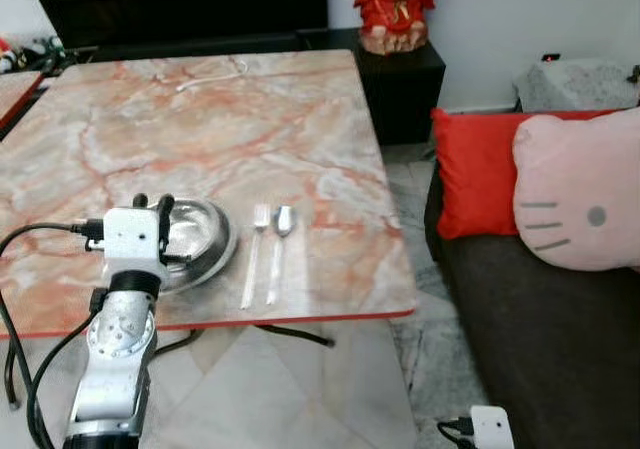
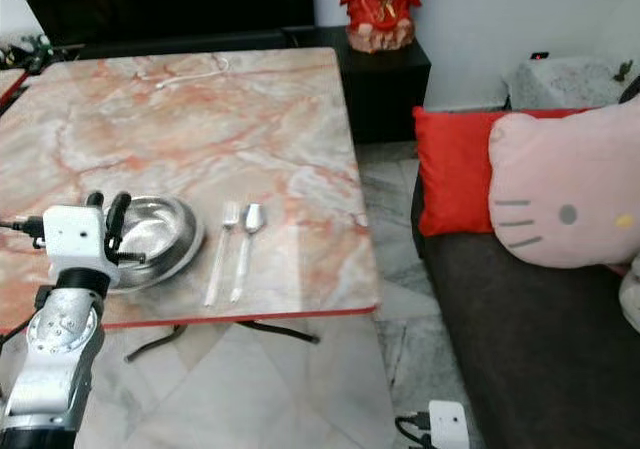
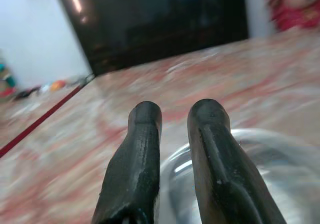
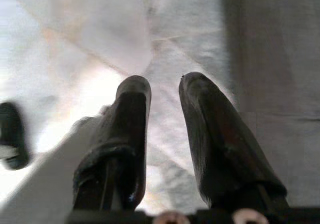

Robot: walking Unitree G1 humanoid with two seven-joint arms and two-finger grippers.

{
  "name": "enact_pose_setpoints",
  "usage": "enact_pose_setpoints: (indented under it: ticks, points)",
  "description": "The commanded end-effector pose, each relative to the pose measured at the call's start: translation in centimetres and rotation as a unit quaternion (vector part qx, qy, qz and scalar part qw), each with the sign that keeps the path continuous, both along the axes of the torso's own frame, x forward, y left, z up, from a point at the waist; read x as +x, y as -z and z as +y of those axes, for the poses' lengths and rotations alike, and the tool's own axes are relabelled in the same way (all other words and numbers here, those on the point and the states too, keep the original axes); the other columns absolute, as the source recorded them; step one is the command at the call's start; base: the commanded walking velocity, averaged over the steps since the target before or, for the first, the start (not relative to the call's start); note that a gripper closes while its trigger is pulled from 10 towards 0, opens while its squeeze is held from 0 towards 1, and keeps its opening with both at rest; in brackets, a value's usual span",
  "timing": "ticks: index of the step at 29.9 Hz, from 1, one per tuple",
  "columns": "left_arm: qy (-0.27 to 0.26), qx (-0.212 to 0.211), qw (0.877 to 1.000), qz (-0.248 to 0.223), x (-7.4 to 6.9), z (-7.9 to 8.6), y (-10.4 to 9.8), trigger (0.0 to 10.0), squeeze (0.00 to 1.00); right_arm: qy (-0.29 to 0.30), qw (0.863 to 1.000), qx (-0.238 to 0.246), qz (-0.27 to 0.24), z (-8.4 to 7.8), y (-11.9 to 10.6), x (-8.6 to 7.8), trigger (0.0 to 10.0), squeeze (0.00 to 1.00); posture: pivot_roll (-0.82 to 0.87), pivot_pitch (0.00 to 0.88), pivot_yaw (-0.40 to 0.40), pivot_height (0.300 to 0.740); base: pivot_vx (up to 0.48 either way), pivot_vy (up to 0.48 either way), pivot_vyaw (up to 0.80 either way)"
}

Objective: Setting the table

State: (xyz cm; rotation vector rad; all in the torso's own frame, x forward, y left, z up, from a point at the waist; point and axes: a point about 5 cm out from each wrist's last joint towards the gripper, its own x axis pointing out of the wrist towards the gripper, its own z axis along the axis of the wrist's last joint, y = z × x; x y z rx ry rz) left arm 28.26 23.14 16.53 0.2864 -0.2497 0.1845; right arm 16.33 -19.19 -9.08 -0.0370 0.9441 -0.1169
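Our left gripper [image 1: 152,205] hangs at the near-left rim of the steel bowl [image 1: 196,239], jaws slightly parted and holding nothing. The bowl lies just ahead and right of them, near the surface's [image 1: 200,129] near edge. Right of the bowl, a fork [image 1: 255,249] and spoon [image 1: 279,249] lie side by side, long axes running near to far. Our right gripper [image 4: 162,134] hangs idle over the floor, jaws slightly apart, so the left is nearer.

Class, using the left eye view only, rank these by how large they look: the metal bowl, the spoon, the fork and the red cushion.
1. Red cushion
2. Metal bowl, partly hidden by the left gripper
3. Fork and spoon: too alike to rank.
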Motion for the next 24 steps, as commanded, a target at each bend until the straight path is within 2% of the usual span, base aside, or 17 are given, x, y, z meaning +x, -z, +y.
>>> enact_pose_setpoints:
  ticks: [1, 8, 24]
  points:
    - [0.001, -0.001, 1.000, -0.013, -0.02, -0.03, -0.56, 10.0, 0.00, -0.002, 1.000, 0.001, 0.004, 0.05, 0.11, -0.23, 10.0, 0.00, -0.05, 0.048, 0.037, 0.740, 0.000, 0.480, 0.00]
    - [-0.002, -0.002, 1.000, -0.014, -0.07, 0.07, -0.63, 10.0, 0.00, -0.004, 1.000, 0.001, 0.004, 0.06, 0.10, -0.22, 10.0, 0.00, -0.04, 0.044, 0.036, 0.740, 0.000, 0.480, 0.00]
    - [-0.025, -0.006, 0.999, -0.025, -0.03, 0.73, -1.17, 10.0, 0.00, -0.005, 1.000, 0.000, -0.003, 0.00, -0.16, 0.41, 10.0, 0.00, -0.03, 0.093, 0.022, 0.740, 0.000, 0.480, 0.00]
